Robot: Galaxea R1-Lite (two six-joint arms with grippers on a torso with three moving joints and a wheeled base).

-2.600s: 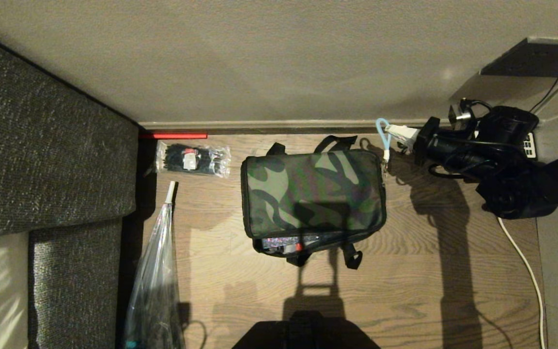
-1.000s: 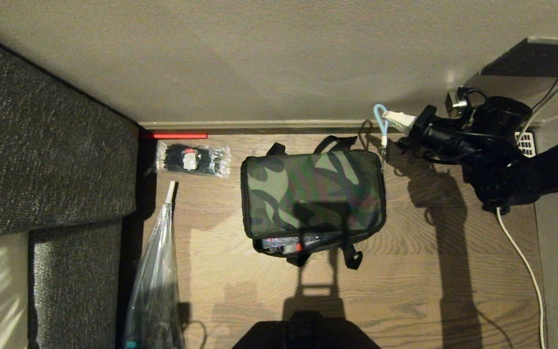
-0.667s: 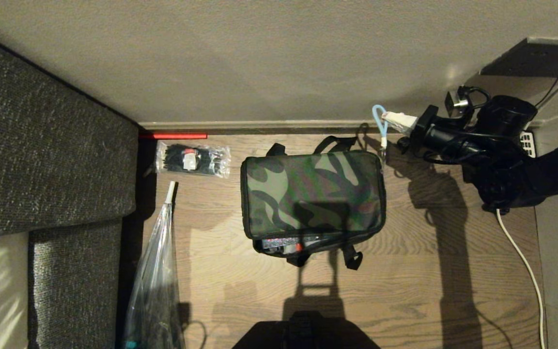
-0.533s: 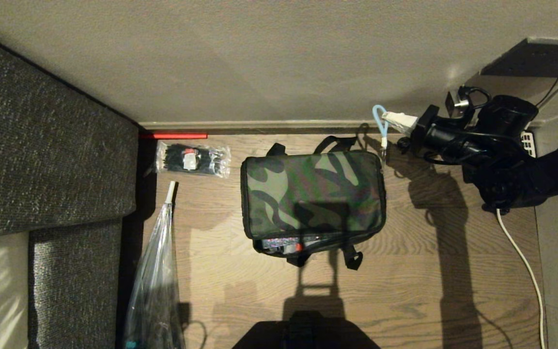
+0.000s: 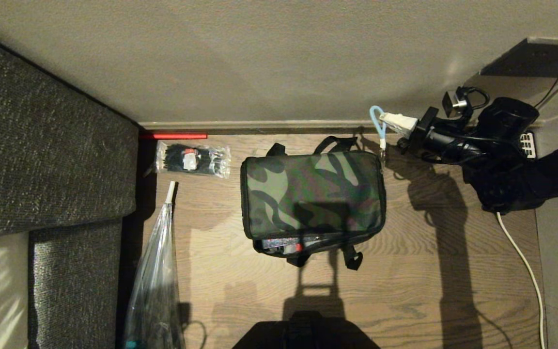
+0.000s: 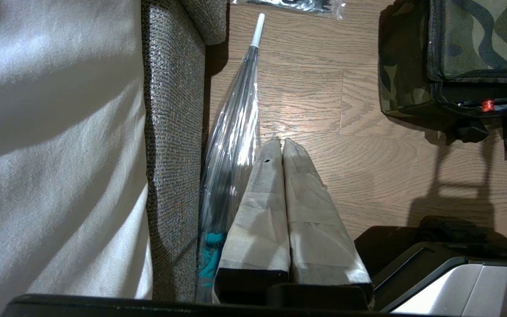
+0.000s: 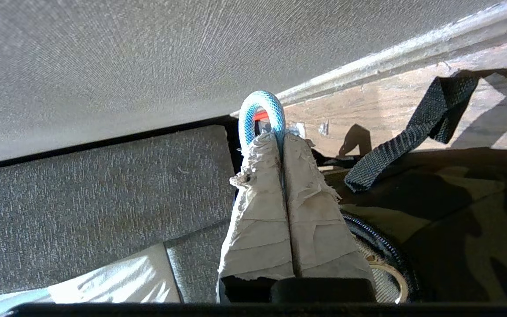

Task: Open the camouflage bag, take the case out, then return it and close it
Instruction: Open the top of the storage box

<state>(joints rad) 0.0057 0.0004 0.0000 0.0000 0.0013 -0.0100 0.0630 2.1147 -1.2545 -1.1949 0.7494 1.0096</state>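
Note:
The camouflage bag (image 5: 313, 194) lies flat on the wooden floor, its lid down, black straps sticking out at the far and near sides. Under the lid's near edge a dark gap shows a small red dot (image 5: 298, 247); the rest of the case is hidden inside. At the bag's far right corner my right gripper (image 5: 386, 119) is shut on a blue loop (image 5: 375, 121) that hangs on the zipper pull. The right wrist view shows the blue loop (image 7: 260, 103) pinched at the tips of my right gripper (image 7: 282, 141), above the bag (image 7: 456, 220). My left gripper (image 6: 282, 143) is parked, shut and empty.
A grey sofa (image 5: 41, 160) fills the left. Beside it lie a clear folded umbrella (image 5: 155, 281) and a packet of black cable ties (image 5: 192, 159). The wall's baseboard (image 5: 269, 126) runs just behind the bag. A white cable (image 5: 526, 271) trails on the right.
My right gripper has carried the blue loop a little towards the wall and the left, round the bag's far right corner. The bag itself has stayed put.

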